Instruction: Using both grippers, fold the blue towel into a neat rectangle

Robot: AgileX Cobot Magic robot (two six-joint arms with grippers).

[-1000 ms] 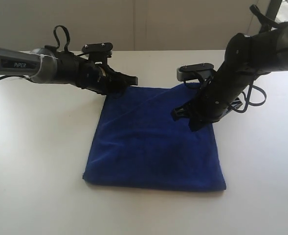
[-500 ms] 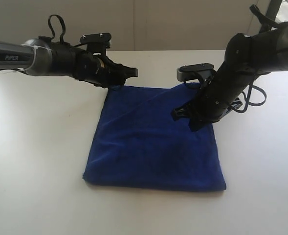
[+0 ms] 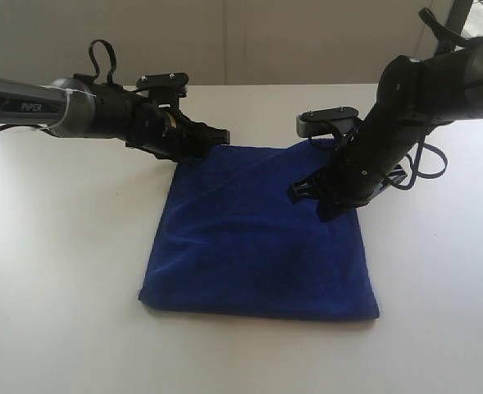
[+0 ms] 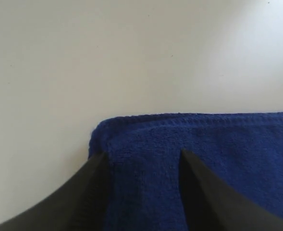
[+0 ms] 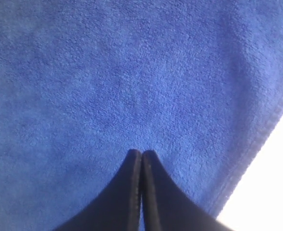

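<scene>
The blue towel (image 3: pixel 262 238) lies flat on the white table as a roughly square folded shape; no white label shows. My left gripper (image 3: pixel 220 134) is low at the towel's far left corner. In the left wrist view it (image 4: pixel 143 153) stands open, its two dark fingers straddling the corner of the towel (image 4: pixel 218 144). My right gripper (image 3: pixel 307 199) is over the towel near its far right corner. In the right wrist view it (image 5: pixel 141 151) is shut, fingers pressed together with nothing between them, and the towel (image 5: pixel 107 72) fills the view beneath.
The white table (image 3: pixel 61 271) extends around the towel on all sides. Its far edge meets a pale wall (image 3: pixel 266 41) behind the arms. Cables hang off the right arm (image 3: pixel 426 160).
The left gripper rose slightly half a second ago and has come back down to the towel's far left corner. The right arm and the towel have not moved.
</scene>
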